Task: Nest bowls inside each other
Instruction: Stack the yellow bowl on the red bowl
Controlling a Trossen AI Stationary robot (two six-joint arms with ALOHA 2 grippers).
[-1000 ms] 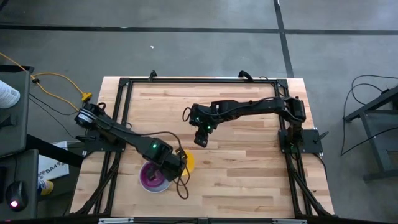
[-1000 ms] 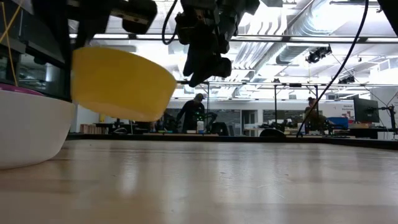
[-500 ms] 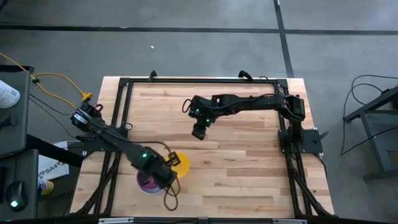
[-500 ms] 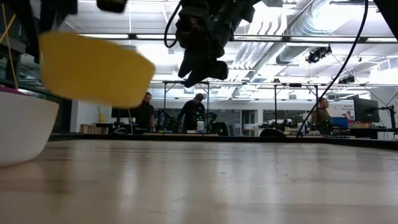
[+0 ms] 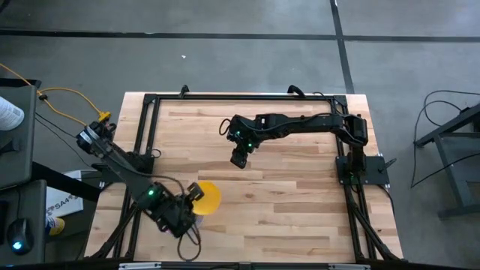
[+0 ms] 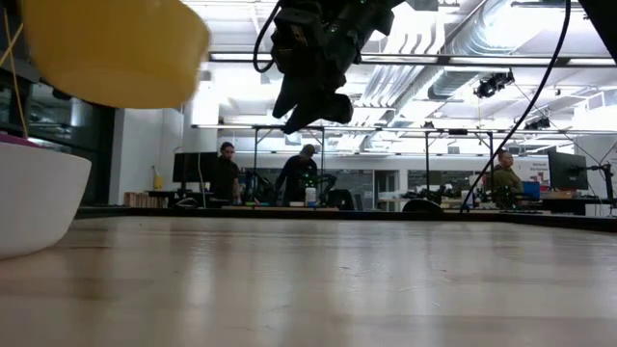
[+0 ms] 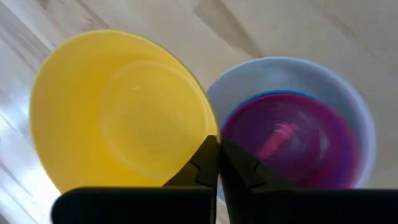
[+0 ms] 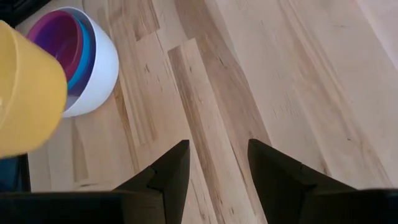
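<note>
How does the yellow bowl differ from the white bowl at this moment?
The yellow bowl hangs in the air, pinched at its rim by the shut left gripper; the white bowl stands on the table. The yellow bowl is empty, while the white bowl holds a blue and a purple bowl. Both are round and sit mouth up.

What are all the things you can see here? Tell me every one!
yellow bowl: one, yellow, held up in the air next to the white bowl
white bowl: one, white, on the table's front left part
blue bowl: one, blue, inside the white bowl
purple bowl: one, purple, inside the blue bowl
table: one, light wood with a black frame
people: a few, far off in the room behind
left claw: one, dark, shut on the yellow bowl's rim
right claw: one, dark, open, above the table's middle, holding nothing
</note>
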